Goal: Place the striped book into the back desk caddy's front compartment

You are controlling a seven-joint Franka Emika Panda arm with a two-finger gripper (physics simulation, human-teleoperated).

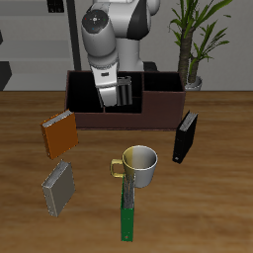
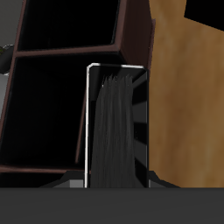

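Note:
My gripper (image 1: 112, 92) is shut on the striped book (image 1: 126, 92), a thin grey book with light and dark vertical stripes. I hold it upright over the middle of the back desk caddy (image 1: 163, 105), a long, dark brown open box. In the wrist view the book (image 2: 114, 122) hangs edge-on between my fingers (image 2: 70, 180), with its lower end at the rim of the caddy's black-lined cells (image 2: 44, 105). The book and my gripper (image 2: 112, 179) hide most of the front compartment. I cannot tell whether the book touches the caddy.
An orange-brown book (image 1: 59, 133) and a plain grey book (image 1: 57, 186) stand in front of the caddy. A black book (image 1: 185, 136), a white mug (image 1: 141, 165) and a green flat object (image 1: 128, 212) stand there too. A potted plant (image 1: 193, 40) is behind the caddy.

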